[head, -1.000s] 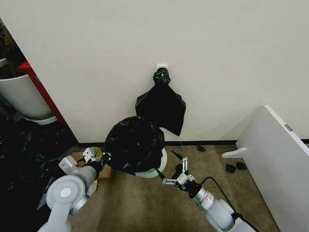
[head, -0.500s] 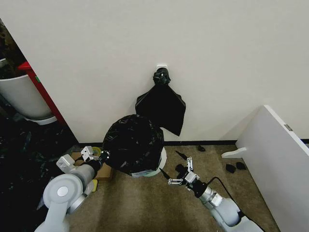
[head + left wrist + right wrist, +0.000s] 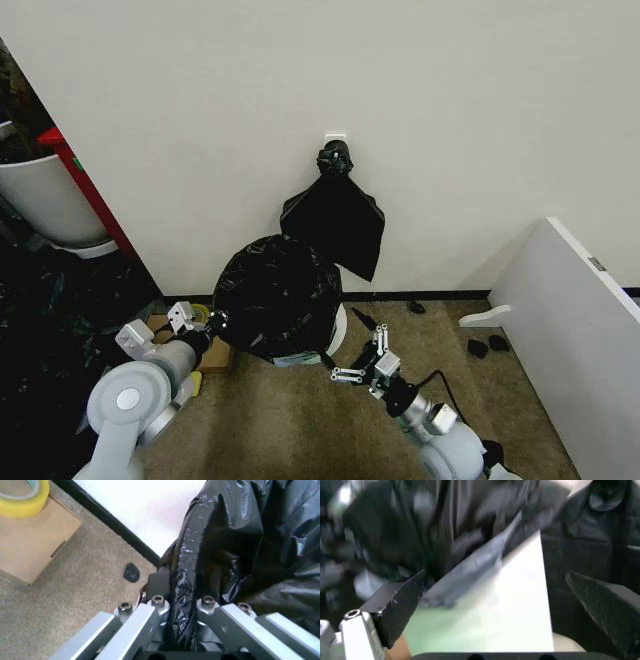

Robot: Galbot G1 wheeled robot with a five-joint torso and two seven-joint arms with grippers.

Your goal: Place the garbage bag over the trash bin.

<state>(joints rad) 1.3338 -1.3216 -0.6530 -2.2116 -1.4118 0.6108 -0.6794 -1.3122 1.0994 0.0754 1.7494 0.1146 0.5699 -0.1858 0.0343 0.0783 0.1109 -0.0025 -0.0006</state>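
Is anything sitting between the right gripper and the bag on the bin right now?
Nothing visible. The right gripper is open beside the trash bin, its fingers straddling the garbage bag hem at the bin's wall. The left gripper is shut on the bag's opposite side.

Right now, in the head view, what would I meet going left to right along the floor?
Larger white tub → left gripper → garbage bag over the trash bin → right gripper → white board.

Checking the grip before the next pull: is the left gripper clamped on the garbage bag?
Yes, in the left wrist view the left gripper has a fold of the garbage bag pinched between its fingers.
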